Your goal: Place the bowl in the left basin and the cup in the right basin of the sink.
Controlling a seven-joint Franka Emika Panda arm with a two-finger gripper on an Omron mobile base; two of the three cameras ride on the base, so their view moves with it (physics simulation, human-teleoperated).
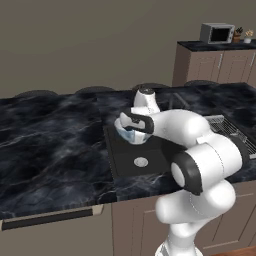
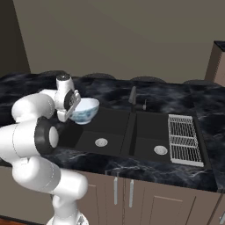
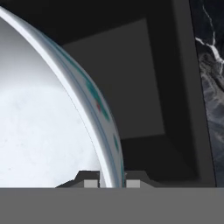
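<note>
the fingers pinch only the bowl's rim above the left basin; it could slip and drop hard.

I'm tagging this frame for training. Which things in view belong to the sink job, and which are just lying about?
Job:
- white round deep bowl, its rim pinched by the two-finger gripper
- matte black double-basin sink: left basin, right basin

Lying about:
- wire grid rack
- dark faucet
- silver microwave
</note>
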